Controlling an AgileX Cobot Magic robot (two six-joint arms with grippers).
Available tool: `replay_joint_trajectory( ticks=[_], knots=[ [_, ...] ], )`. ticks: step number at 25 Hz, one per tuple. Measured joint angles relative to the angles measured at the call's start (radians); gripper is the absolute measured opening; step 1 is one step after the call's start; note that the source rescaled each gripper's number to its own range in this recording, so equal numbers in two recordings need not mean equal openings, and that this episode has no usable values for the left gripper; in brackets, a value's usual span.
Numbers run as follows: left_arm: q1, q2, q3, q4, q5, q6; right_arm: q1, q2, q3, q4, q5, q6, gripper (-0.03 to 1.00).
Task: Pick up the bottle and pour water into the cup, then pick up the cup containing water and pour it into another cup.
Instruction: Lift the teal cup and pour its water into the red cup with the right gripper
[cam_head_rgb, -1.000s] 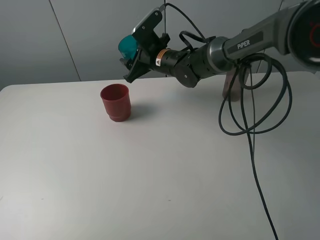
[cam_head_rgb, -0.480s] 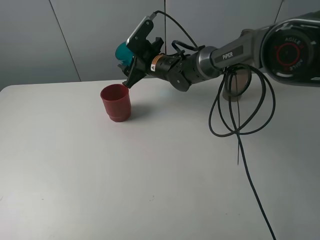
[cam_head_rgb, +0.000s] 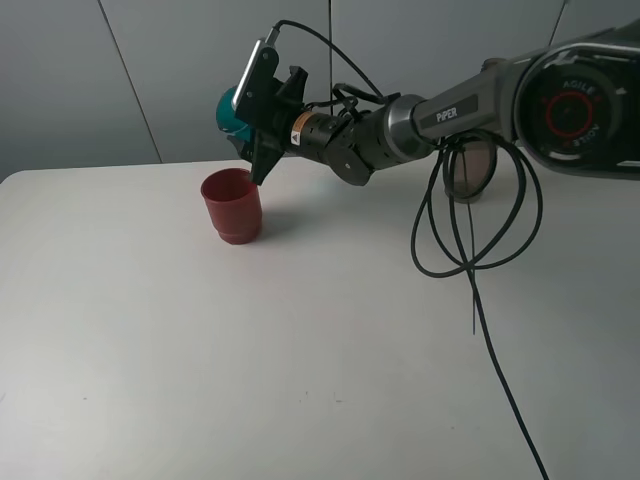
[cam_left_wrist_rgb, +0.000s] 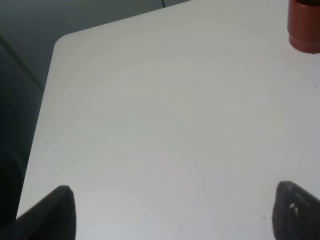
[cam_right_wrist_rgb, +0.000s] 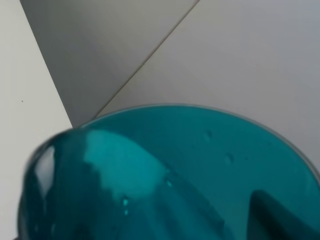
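Observation:
My right gripper (cam_head_rgb: 247, 122) is shut on the translucent teal cup (cam_head_rgb: 228, 108) and holds it tipped on its side just above and behind the opaque red cup (cam_head_rgb: 232, 204), which stands upright on the white table (cam_head_rgb: 300, 340). The teal cup fills the right wrist view (cam_right_wrist_rgb: 175, 175), with droplets on its wall. The smoky grey-brown bottle (cam_head_rgb: 478, 165) stands at the back right, partly hidden behind cables. My left gripper (cam_left_wrist_rgb: 175, 212) is open and empty over the table's left part. The red cup shows at the edge of the left wrist view (cam_left_wrist_rgb: 304, 25).
Black cables (cam_head_rgb: 470, 270) hang from the right arm and loop over the table's right side. A grey panelled wall (cam_head_rgb: 150, 70) stands behind the table. The table's left corner and edge (cam_left_wrist_rgb: 52, 50) show in the left wrist view.
The right arm has carried the teal cup a little left and rolled it further over, above the red cup. The red cup has not moved.

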Motion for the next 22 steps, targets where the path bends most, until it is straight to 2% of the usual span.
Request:
replay_joint_trajectory(
  ticks=[12,22],
  knots=[
    [0.0,0.0,0.0,0.0,0.0,0.0,0.002,0.0,0.0,0.0,0.0,-0.335,0.05],
    [0.0,0.0,0.0,0.0,0.0,0.0,0.002,0.0,0.0,0.002,-0.002,-0.485,0.05]
  ],
)
